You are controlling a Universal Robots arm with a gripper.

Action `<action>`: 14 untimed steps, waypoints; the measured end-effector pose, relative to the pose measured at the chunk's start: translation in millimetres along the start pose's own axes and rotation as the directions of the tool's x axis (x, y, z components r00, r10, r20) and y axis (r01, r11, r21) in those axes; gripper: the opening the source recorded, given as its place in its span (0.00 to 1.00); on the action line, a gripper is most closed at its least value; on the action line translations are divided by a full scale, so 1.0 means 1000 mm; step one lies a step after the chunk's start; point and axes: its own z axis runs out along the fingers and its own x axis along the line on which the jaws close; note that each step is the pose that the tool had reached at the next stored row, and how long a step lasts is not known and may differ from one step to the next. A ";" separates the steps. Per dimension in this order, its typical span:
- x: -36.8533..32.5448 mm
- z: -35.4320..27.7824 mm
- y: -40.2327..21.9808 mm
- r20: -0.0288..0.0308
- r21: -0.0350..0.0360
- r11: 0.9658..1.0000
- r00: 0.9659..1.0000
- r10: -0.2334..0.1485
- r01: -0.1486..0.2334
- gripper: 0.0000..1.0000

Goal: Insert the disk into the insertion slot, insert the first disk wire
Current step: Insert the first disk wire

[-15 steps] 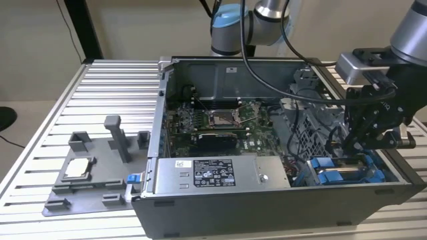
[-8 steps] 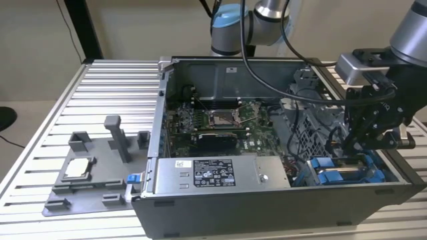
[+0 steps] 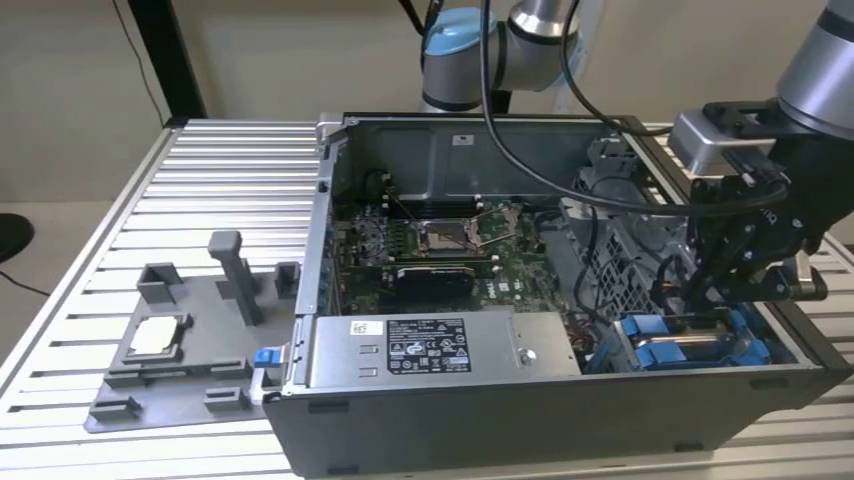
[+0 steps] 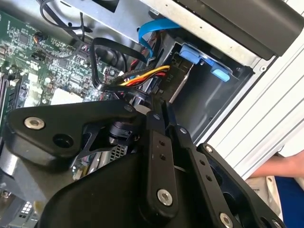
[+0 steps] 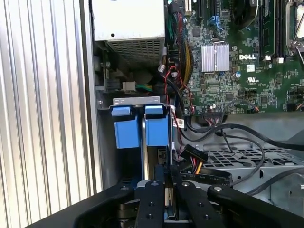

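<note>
A matt black finish, broken by bright metal screw heads, is shown by the gripper [image 5: 167,187] links. Glossy blue plastic is seen on the brackets [image 5: 141,128] in the insertion slot [image 5: 135,101], whose cage is dull grey sheet metal. The power-supply box [image 3: 441,345] is of smooth grey metal under a paper label. The table [image 3: 214,190] is made of ribbed, satin aluminium. The tray [image 3: 174,350] looks like matt grey plastic.
</note>
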 end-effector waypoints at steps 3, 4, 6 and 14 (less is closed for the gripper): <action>0.0000 0.0011 0.0000 0.000 0.002 1.000 1.000 -0.002 0.002 0.00; 0.0000 0.0015 0.0000 0.000 0.003 1.000 1.000 -0.003 0.003 0.00; 0.0000 0.0023 0.0000 0.000 0.005 1.000 1.000 -0.004 0.004 0.00; -0.0001 0.0056 0.0000 0.001 0.010 1.000 1.000 -0.009 0.009 0.00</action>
